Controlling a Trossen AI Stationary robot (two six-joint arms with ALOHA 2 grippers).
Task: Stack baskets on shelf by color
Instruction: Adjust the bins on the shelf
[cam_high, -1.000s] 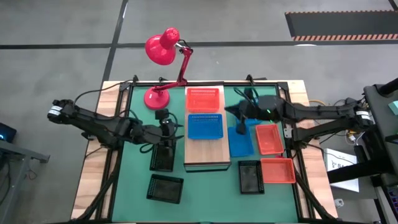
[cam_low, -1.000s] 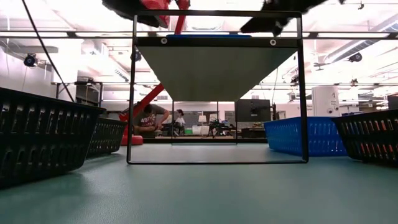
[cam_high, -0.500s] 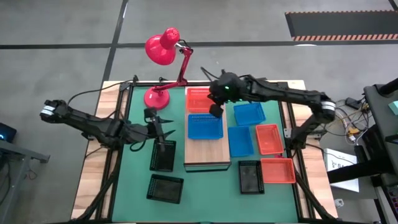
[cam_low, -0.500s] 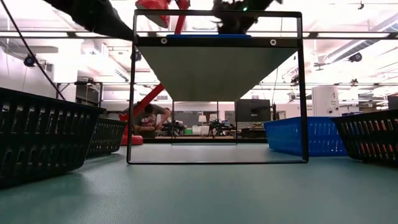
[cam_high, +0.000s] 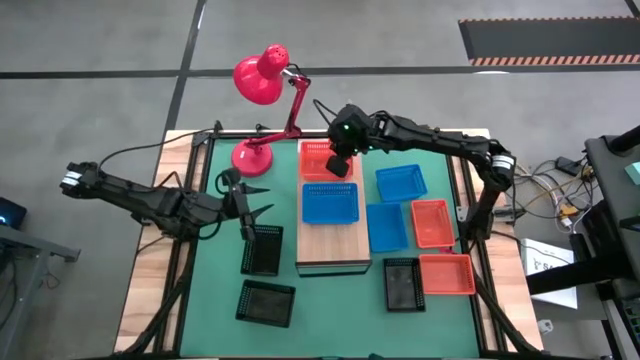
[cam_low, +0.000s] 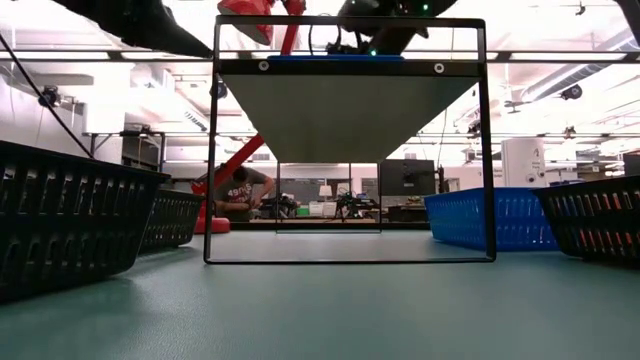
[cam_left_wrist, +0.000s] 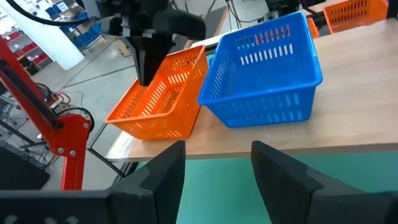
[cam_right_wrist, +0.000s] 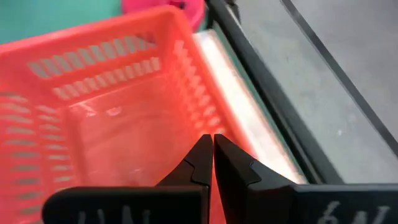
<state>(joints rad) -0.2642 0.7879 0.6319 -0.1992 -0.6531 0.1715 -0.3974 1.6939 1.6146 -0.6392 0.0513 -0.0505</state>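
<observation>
Two baskets, red and blue, sat on the shelf. Right gripper, fingers shut and empty, hovered over red's edge, probably to nudge it. Left gripper waited partly open, holding nothing, beside the shelf.

Red-orange basket and blue basket, both slotted with mesh sides, sit on the pale wood shelf; black baskets on the green worktop; lamp bright red.
</observation>
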